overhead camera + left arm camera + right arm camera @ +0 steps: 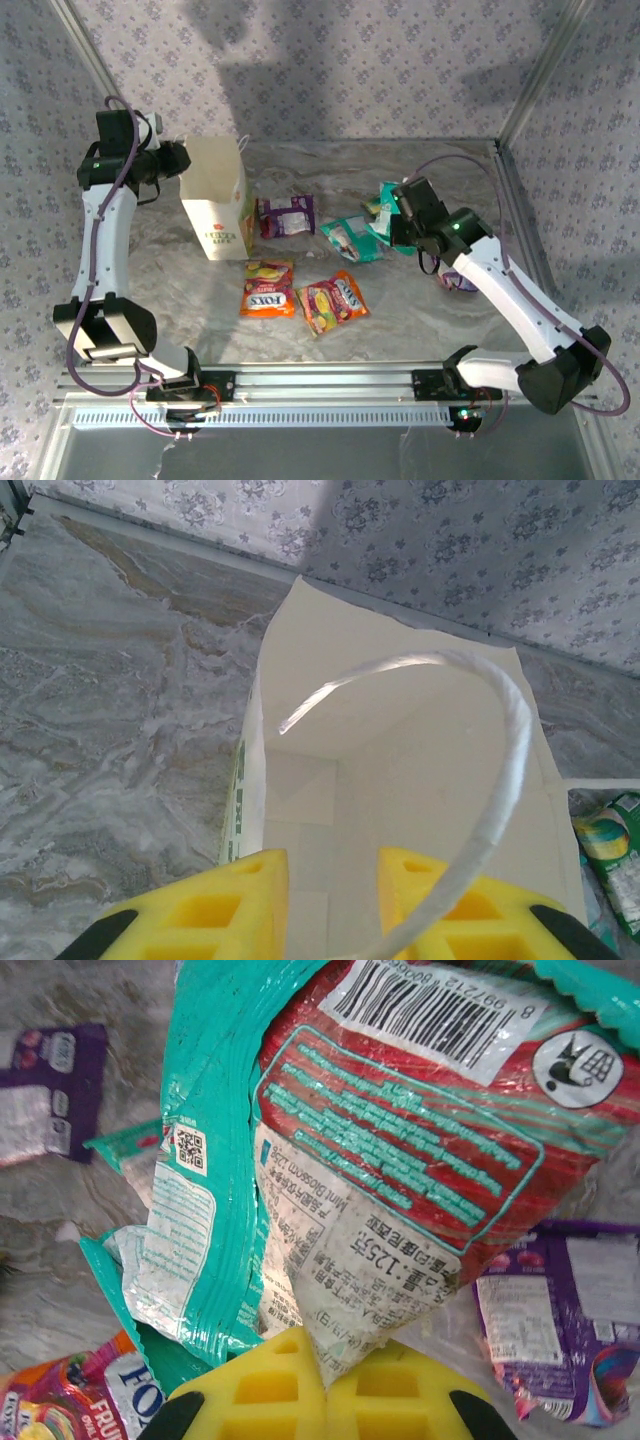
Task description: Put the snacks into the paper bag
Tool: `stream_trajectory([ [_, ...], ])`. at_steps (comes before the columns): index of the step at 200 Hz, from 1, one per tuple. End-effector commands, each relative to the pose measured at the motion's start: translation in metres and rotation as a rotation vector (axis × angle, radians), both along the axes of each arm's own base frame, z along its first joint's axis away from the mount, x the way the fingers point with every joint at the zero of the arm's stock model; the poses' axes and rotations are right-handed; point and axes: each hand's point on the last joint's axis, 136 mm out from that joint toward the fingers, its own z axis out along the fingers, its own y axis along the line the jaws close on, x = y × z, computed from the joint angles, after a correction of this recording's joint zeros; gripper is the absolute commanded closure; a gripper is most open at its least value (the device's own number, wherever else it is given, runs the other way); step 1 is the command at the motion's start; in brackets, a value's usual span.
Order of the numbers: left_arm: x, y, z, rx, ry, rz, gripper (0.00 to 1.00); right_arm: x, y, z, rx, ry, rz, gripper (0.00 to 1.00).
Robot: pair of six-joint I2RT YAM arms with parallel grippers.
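The white paper bag (215, 200) stands upright at the back left, mouth open. My left gripper (180, 160) hovers at its left rim. In the left wrist view the yellow fingers (240, 905) stand apart over the bag's (400, 780) bare inside, and its white cord handle (505, 780) runs across the right finger into the gap. My right gripper (318, 1345) is shut on a corner of a teal snack packet (400, 1110) with a red back, at the middle right (385, 205). Another teal packet (350, 238), a purple one (287, 215) and two orange FOX'S packets (268, 288) (333, 300) lie flat.
A second purple packet (570, 1310) lies beneath my right arm (458, 280). Metal frame posts and patterned walls close in the marbled table (400, 320). The arm bases sit on a rail (330, 385) at the near edge.
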Motion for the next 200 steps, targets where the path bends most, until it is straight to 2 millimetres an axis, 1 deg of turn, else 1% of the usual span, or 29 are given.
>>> stream_trajectory([
  [1,-0.002,-0.001,0.018,-0.034,-0.062,0.003,0.70,0.012,0.003,0.036,-0.027,-0.108,0.028,1.00],
  [30,-0.004,0.006,0.014,-0.077,-0.071,0.028,0.70,0.020,0.019,0.060,0.005,-0.178,0.068,1.00],
  [42,-0.005,0.009,0.013,-0.101,-0.073,0.038,0.70,0.024,0.025,0.075,0.021,-0.214,0.085,1.00],
  [60,-0.009,0.014,0.005,-0.141,-0.053,0.059,0.73,0.030,0.033,0.097,0.049,-0.270,0.096,1.00],
  [65,-0.006,0.017,0.009,-0.148,-0.077,0.065,0.74,0.031,0.036,0.103,0.060,-0.287,0.100,1.00],
  [84,-0.007,0.023,0.006,-0.197,-0.086,0.087,0.77,0.035,0.047,0.126,0.103,-0.352,0.128,1.00],
  [98,-0.007,0.023,0.005,-0.229,-0.092,0.081,0.78,0.037,0.056,0.139,0.115,-0.381,0.153,1.00],
  [143,-0.010,0.023,0.002,-0.252,-0.097,0.092,0.81,0.043,0.081,0.166,0.098,-0.425,0.217,1.00],
  [167,-0.014,0.022,0.000,-0.260,-0.099,0.093,0.83,0.045,0.104,0.180,0.118,-0.458,0.279,1.00],
  [200,-0.016,0.022,-0.002,-0.283,-0.096,0.107,0.84,0.049,0.134,0.194,0.118,-0.487,0.348,1.00],
])
